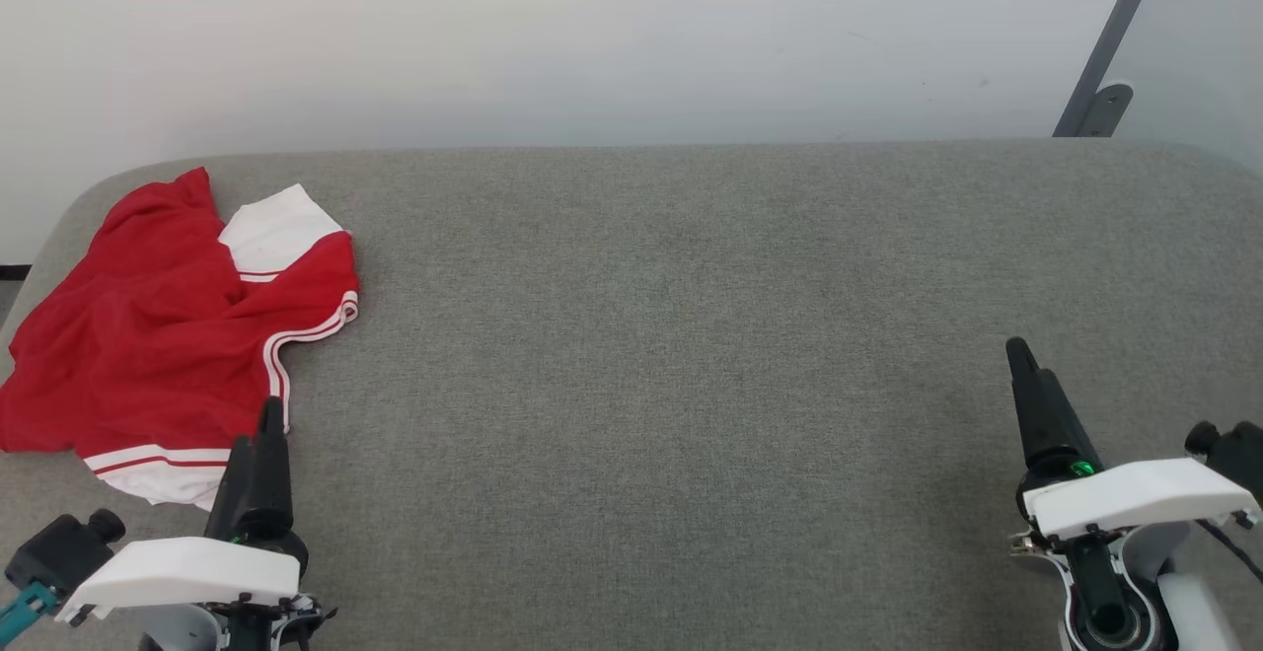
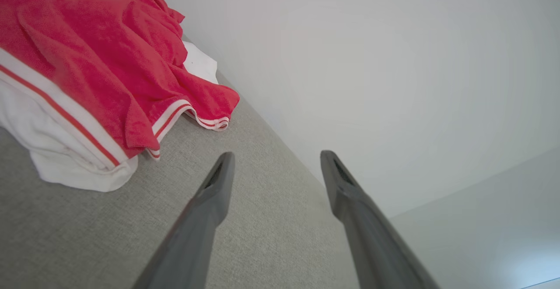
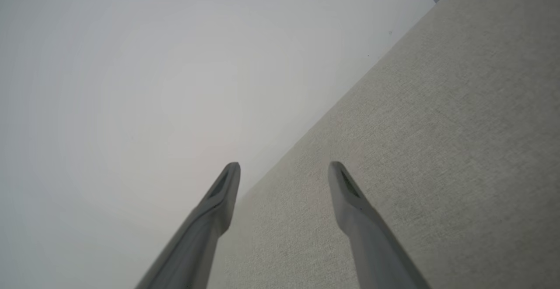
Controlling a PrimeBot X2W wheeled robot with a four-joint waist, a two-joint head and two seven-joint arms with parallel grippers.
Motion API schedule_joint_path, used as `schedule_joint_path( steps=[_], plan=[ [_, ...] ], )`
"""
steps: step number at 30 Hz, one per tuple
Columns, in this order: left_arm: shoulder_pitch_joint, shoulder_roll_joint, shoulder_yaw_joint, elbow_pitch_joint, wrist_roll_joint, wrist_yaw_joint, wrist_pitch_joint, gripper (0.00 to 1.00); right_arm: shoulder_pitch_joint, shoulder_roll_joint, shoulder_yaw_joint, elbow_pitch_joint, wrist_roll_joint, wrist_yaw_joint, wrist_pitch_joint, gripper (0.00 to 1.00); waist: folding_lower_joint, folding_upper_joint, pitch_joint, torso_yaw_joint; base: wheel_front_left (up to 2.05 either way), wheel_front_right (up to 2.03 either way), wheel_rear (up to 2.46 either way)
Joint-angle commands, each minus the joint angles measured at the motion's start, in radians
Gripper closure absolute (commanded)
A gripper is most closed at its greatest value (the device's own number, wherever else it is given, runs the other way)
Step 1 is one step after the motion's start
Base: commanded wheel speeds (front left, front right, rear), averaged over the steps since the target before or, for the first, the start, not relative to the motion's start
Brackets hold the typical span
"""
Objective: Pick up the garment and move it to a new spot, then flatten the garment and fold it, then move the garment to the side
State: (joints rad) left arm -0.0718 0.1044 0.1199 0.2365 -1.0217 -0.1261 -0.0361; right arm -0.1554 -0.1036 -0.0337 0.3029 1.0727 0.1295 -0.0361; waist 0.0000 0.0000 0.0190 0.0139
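The garment point(image 1: 158, 335) lies crumpled at the far left of the grey surface, red with white sleeve patches and red-and-white striped trim; its print is hidden. My left gripper point(image 1: 259, 434) hovers at the lower left, just off the garment's near right edge, fingers apart and empty. In the left wrist view the garment point(image 2: 96, 61) fills the upper left, beside and beyond the left gripper point(image 2: 275, 155). My right gripper point(image 1: 1021, 355) stands at the lower right, far from the cloth. In the right wrist view the right gripper point(image 3: 284, 166) is open over bare fabric.
A wide grey upholstered surface point(image 1: 691, 335) stretches between the grippers. A pale wall point(image 1: 592, 39) runs behind its far edge. A grey metal bar with a bracket point(image 1: 1105, 59) leans at the back right corner. The surface's left edge curves off near the garment.
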Motion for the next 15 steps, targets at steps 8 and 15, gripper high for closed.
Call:
schedule_joint_path(
  steps=[8,15],
  plan=[
    [0.000,0.016,0.006,-0.026,0.214,0.017,-0.041,0.00,-0.048,-0.012,0.012,-0.002,-0.254,0.001,-0.041,0.00,0.0000,0.0000,0.006,0.001,0.00,0.00,0.00],
    [0.008,0.026,0.005,-0.026,0.303,0.023,-0.060,0.00,-0.051,-0.007,0.015,0.007,-0.381,0.001,-0.060,0.00,0.0000,0.0000,0.009,0.001,0.00,0.00,0.00]
  ],
)
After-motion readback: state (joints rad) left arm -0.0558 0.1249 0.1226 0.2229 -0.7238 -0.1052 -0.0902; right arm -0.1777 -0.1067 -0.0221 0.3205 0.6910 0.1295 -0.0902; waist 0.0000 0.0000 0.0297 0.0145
